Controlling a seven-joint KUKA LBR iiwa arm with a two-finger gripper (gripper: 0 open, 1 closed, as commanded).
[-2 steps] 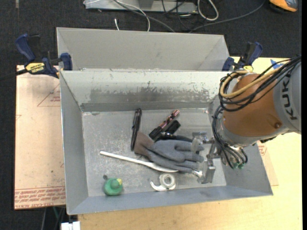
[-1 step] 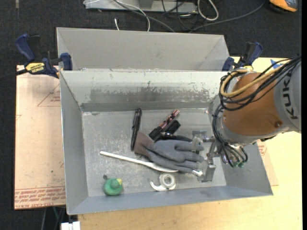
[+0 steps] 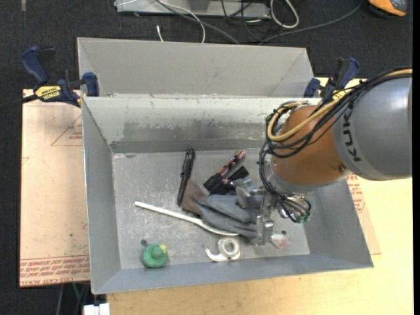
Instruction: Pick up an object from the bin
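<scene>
My gripper [image 3: 264, 230] is low in the bin's front right part, under the orange wrist cover. It stands at the right edge of a crumpled grey cloth [image 3: 220, 209] and seems to touch it. A small pale pink thing [image 3: 279, 240] lies just right of it on the bin floor. A white ring-shaped piece [image 3: 224, 248] lies to its front left. A black and brown clip-like thing [image 3: 226, 172] lies behind the cloth.
A black pen [image 3: 186, 176] lies left of the cloth, pointing towards the back wall. A long white stick [image 3: 177, 214] runs from the bin's middle left under the cloth. A green toy duck [image 3: 154, 254] sits in the front left corner.
</scene>
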